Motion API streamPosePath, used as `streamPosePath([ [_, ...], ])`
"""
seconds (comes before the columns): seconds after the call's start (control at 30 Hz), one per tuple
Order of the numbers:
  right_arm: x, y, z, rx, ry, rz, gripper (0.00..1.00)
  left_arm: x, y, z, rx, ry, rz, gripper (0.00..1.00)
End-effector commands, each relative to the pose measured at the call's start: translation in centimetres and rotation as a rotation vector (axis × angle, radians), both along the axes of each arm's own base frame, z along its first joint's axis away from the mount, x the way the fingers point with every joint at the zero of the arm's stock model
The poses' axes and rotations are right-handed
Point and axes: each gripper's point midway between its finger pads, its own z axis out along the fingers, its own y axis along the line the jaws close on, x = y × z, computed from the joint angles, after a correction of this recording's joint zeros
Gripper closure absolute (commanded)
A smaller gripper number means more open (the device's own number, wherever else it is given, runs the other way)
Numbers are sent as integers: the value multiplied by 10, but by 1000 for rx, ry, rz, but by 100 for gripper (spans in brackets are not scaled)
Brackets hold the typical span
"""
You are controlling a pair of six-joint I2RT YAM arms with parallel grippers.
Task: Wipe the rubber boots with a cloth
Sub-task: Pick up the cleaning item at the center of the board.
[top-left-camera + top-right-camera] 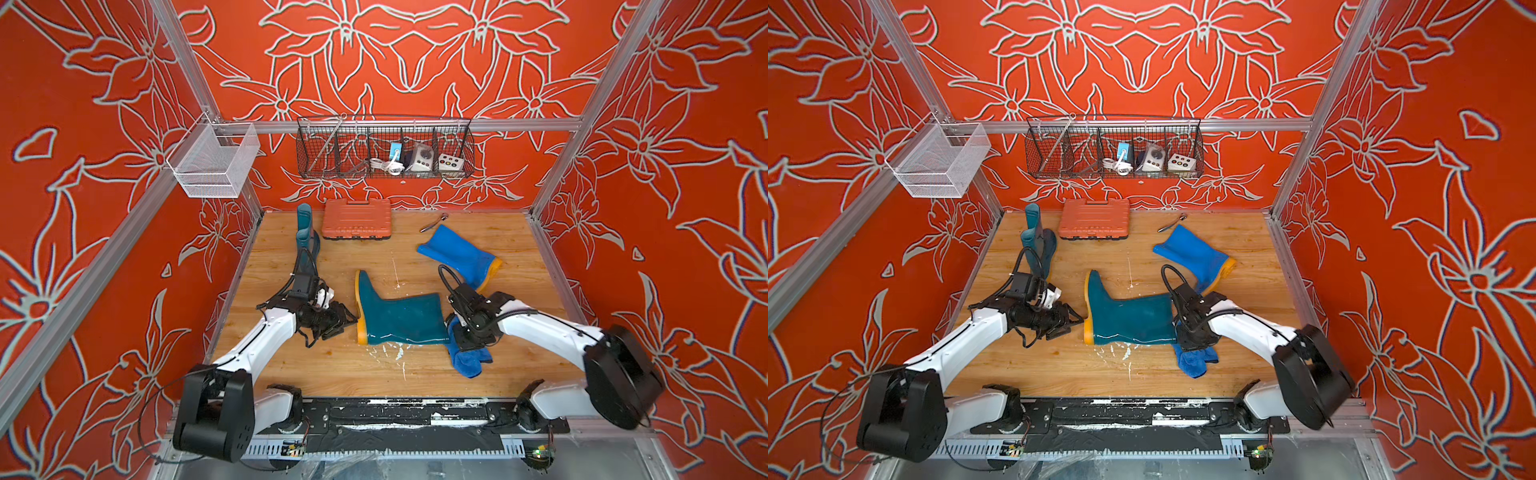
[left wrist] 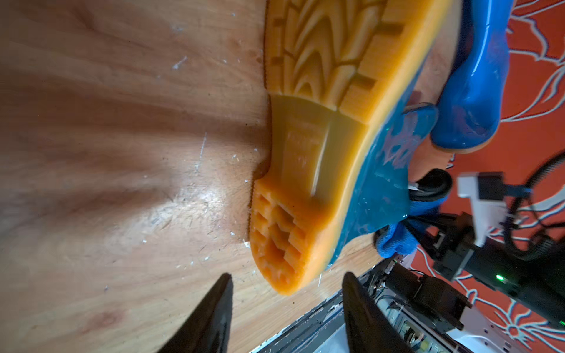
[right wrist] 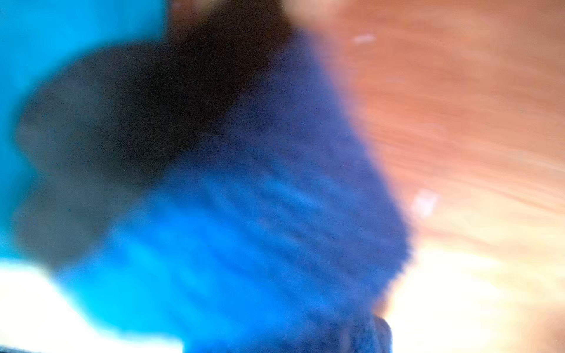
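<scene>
One dark teal rubber boot [image 1: 399, 316] lies on its side mid-floor, its yellow-orange sole [image 2: 312, 128] facing my left gripper [image 1: 341, 321]. That gripper is open, and the boot's heel sits just ahead of its spread fingertips [image 2: 226, 284]. A second teal boot [image 1: 305, 235] stands at the back left. The bright blue boot [image 1: 457, 254] lies at the back right. The blue fuzzy cloth [image 1: 469, 358] is bunched by the lying boot's open top. My right gripper [image 1: 468, 337] points down into it, shut on the cloth. The cloth [image 3: 275, 214] fills the blurred right wrist view and hides the fingers.
An orange ribbed case [image 1: 356, 219] lies at the back, with a metal tool [image 1: 434, 222] to its right. A black wire basket [image 1: 384, 147] hangs on the rear wall and a white mesh basket [image 1: 214, 160] on the left rail. White flecks [image 1: 390, 353] mark the wooden floor.
</scene>
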Motion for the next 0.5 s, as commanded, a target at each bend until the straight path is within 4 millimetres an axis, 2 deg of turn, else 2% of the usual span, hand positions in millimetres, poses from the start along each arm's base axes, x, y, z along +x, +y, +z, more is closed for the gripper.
streamPosePath([
  [0.0,22,-17,70,-12,-231,-41,100,11,-6,4,64,-53,-75,45],
  [0.1,33,-11,122,60,-375,0,100,19,-12,1,104,-84,-93,45],
  [0.17,43,8,147,144,-420,48,100,23,-13,1,145,-125,-91,46],
  [0.23,53,33,159,223,-433,94,100,28,-15,2,163,-165,-88,46],
  [0.27,61,48,161,259,-443,113,100,29,-17,2,164,-179,-88,46],
  [0.33,70,77,150,288,-432,171,100,31,-21,0,165,-190,-92,46],
  [0.43,78,123,120,315,-373,270,100,29,-26,-8,154,-173,-89,46],
  [0.47,81,141,107,355,-339,288,96,26,-28,-13,144,-164,-84,46],
])
